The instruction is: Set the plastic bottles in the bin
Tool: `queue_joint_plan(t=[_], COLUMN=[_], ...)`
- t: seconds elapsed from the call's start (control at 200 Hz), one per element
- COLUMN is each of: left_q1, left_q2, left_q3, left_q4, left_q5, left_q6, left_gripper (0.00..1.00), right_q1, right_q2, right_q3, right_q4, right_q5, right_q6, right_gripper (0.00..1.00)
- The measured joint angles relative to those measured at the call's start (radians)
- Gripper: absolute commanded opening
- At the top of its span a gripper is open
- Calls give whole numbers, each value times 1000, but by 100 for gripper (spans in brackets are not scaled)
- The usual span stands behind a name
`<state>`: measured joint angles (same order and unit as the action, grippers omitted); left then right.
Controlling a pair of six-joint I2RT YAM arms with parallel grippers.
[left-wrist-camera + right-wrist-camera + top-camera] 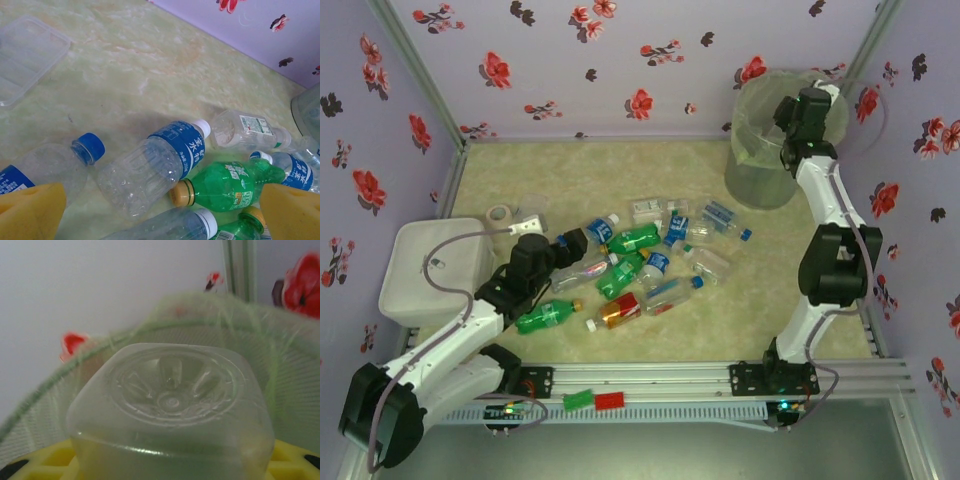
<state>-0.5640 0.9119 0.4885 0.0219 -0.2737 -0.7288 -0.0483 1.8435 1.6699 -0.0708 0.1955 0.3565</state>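
The right gripper (787, 135) was seen at the upper right of the overhead view, held over the open mouth of the tall round translucent grey-green bin (760, 175), which was lined with a clear plastic bag. In the right wrist view its yellow fingers (295, 462) were clamped on a clear plastic bottle with a squarish moulded base (170, 405). The base was turned toward the camera, and the bin's rim was seen curving behind it across the upper half of the frame.

The left gripper (572, 243) was placed left of centre in the overhead view, at the left edge of the scattered plastic bottles (655, 263). Its yellow pads (30, 210) were seen in the lower corners of the left wrist view, set wide apart with nothing gripped between them. Above them, a clear bottle with a blue label and white cap (160, 160) was lying on its side at mid-frame. It was flanked by a blue-capped clear bottle (50, 165) on the left and a green bottle with a yellowish cap (225, 182) at the lower right.

The loose bottles were spread over the pale green marbled table top (570, 175) at the centre of the overhead view, reaching close to the bin. An amber bottle with a red label (620, 310) was lying at the group's lower edge. A white rectangular tray (430, 270) was seen at the left, with a small roll of tape (501, 214) just above it.
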Motion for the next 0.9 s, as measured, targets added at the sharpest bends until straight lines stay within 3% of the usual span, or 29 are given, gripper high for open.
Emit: queue_joint_plan(t=[0.265,0.505,0.675,0.9], left_q1=[28,39,55,61], left_q2=[0,5,5,5], left_q3=[5,34,50,114], left_q4=[-13,-62,-91,-219], left_q5=[1,-23,-31,-34], left_q6=[-60,-124,-175,-210], left_gripper=[100,100,100,100], right_q1=[0,0,17,162], right_q2=[50,21,-87,-324], right_q3=[103,111,107,-3], right_q4=[-116,-148,-164,-160], right_q5=[-37,-52,-72,-89], right_q6=[-21,-34,-38,-62], right_gripper=[99,100,100,100])
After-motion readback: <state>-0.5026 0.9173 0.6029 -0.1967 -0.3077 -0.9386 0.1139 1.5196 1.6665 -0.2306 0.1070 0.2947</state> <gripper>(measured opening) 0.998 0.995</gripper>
